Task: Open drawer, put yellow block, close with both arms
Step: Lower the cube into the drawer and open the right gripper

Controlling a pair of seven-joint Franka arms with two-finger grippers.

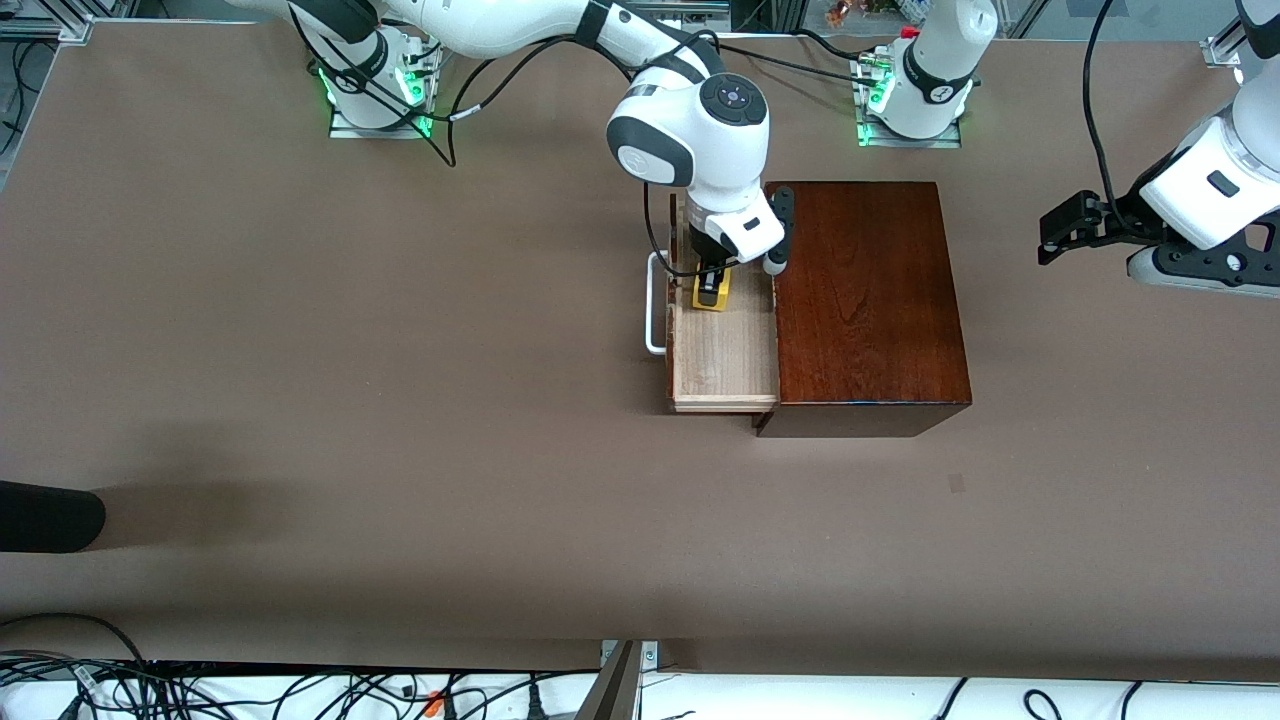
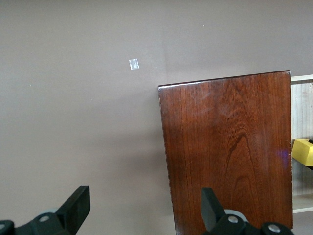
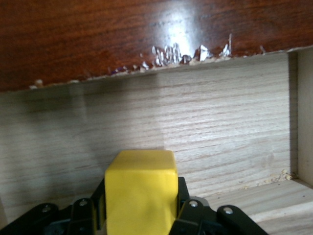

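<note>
**Block going into open drawer**

Step in hand: placing. The right gripper [image 1: 712, 288], fingers clenched on the yellow block [image 1: 711, 290], is low inside the pulled-out drawer [image 1: 725, 350] of the wooden box [image 1: 865, 300]; arm bent over w/ wrist pointing down. Next move, likely: release, lift clear, then both arms push the drawer shut. The left gripper [image 2: 142, 210], fingers released & empty, waits over the tabletop [image 1: 300, 350] beside the box toward the left arm's end.
</note>
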